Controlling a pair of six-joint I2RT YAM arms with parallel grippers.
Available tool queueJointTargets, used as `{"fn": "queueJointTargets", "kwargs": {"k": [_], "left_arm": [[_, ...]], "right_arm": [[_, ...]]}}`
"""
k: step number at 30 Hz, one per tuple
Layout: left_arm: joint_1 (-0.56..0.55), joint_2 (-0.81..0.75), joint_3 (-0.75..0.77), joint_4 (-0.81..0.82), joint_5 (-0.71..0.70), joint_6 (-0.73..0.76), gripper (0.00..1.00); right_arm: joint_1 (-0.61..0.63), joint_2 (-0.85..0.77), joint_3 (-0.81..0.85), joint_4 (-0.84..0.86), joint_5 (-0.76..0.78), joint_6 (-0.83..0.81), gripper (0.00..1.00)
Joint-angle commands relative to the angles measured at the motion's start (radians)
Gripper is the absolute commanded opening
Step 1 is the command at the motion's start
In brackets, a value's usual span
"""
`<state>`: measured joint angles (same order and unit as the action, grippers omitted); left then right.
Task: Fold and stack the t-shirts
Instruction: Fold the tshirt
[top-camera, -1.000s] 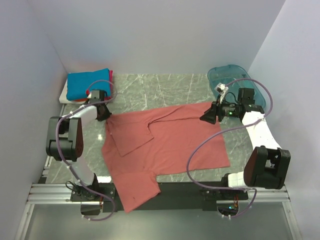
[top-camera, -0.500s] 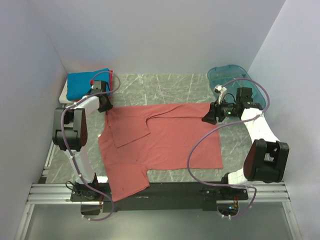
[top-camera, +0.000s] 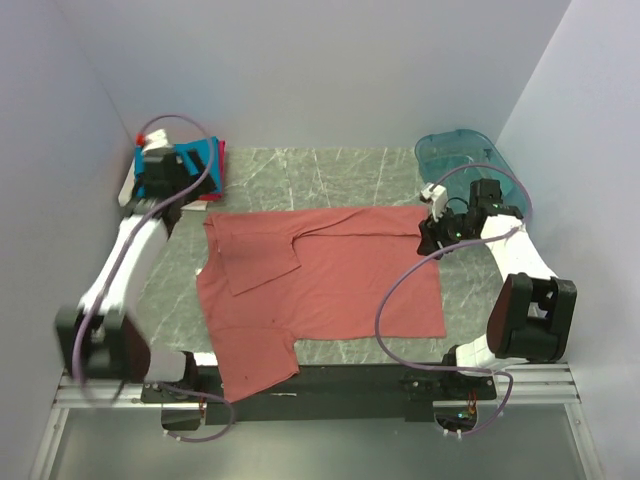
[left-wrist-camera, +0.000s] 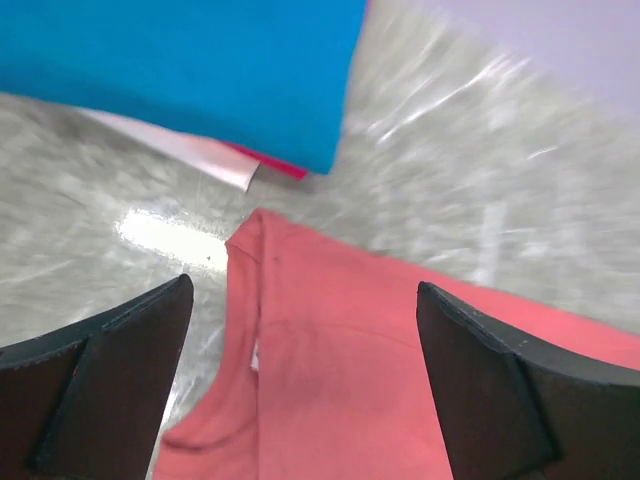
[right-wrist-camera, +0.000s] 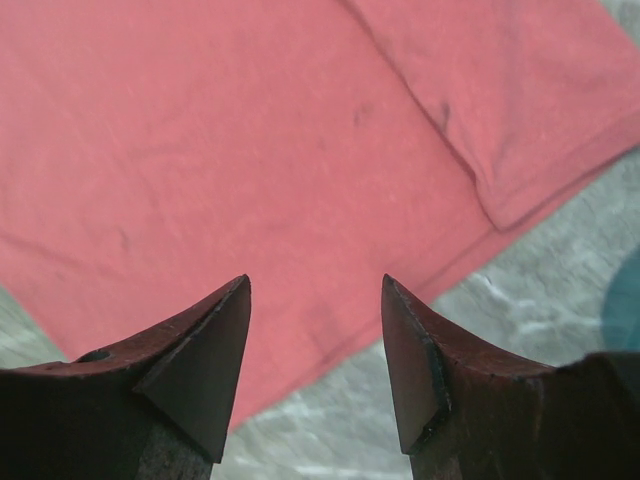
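From above, my left tool (top-camera: 165, 170) is wide open and holds nothing. It hangs over the far-left corner of the surface (top-camera: 330, 180), right at the folded stack, where the blue t-shirt (top-camera: 198, 160) lies on top. The salmon-pink t-shirt (top-camera: 320, 275) lies spread flat, toward the near side and the right of that tool. Its long axis runs across the surface from my left tool's side to my right's. One sleeve (top-camera: 258, 365) trails over the near edge. My right tool (top-camera: 432, 232) sits low over the shirt's far-right corner, with the teal bin (top-camera: 470, 150) just beyond it. Each arm is nearest its own far corner, so I judge the next fold starts from those two corners.

Through my left wrist camera, the open left tool (left-wrist-camera: 302, 290) frames the shirt's (left-wrist-camera: 400, 370) far-left corner, directly beneath and apart from the fingers. Ahead of it lies the blue t-shirt (left-wrist-camera: 180, 70), with a white t-shirt (left-wrist-camera: 205, 165) and a red t-shirt (left-wrist-camera: 285, 165) showing under its edge. That stack is close enough to be brushed if I reach forward.

Through my right wrist camera, the right tool (right-wrist-camera: 315, 285) stands open with nothing between its fingers. The salmon cloth (right-wrist-camera: 200, 150) spreads ahead and below, and its edge crosses just in front of the tips. A bluish smear at the right edge may be the bin, though it is too blurred to tell. Nothing blocks the way down.
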<state>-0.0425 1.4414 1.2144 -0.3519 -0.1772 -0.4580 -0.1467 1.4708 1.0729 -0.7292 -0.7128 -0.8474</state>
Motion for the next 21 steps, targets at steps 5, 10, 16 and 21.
{"fn": "queueJointTargets", "kwargs": {"k": [5, 10, 16, 21], "left_arm": [[0.036, -0.436, -0.318, -0.013, 0.132, -0.015, 0.99], [0.038, -0.542, -0.495, -0.03, 0.196, -0.169, 0.99], [0.038, -0.513, -0.582, -0.087, 0.128, -0.396, 0.93], [0.038, -0.562, -0.644, -0.061, 0.03, -0.491, 0.88]], "right_arm": [[0.001, -0.007, -0.042, -0.019, 0.26, -0.084, 0.59], [0.001, 0.025, -0.082, -0.009, 0.34, -0.017, 0.57], [-0.001, 0.101, -0.096, 0.062, 0.389, 0.113, 0.57], [-0.001, 0.181, -0.055, 0.073, 0.378, 0.159, 0.57]]}}
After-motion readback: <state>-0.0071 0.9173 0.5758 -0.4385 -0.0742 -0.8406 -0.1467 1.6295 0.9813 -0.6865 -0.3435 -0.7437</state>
